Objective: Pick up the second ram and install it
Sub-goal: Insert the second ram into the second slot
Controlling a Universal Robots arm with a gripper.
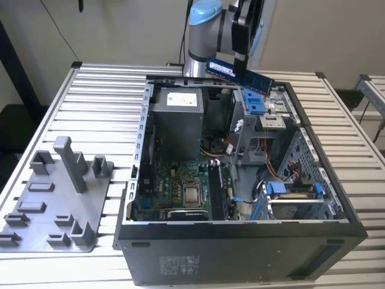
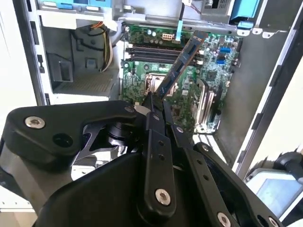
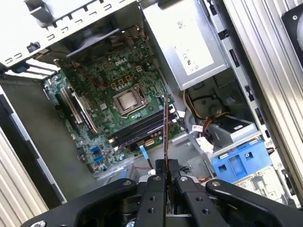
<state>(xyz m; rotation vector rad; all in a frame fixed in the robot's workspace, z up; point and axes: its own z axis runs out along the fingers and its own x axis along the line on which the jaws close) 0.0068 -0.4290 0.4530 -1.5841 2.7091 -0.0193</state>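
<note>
The open case (image 1: 240, 247) sits at the table's (image 1: 108, 90) near edge, with a grey fixture (image 1: 54, 205) beside it toward the exterior view's left. On the case floor lies the motherboard (image 1: 174, 180), with its slots (image 3: 142, 128) beside the CPU socket (image 3: 127, 100). Over the case's far edge the gripper (image 1: 242, 57) has its jaws clenched on the ram (image 1: 237, 74), flat across its faces, likely so the contact edge is free for a slot. The ram hangs tilted, well above the board and touching nothing, probably to clear the drive cage (image 1: 258, 114).
</note>
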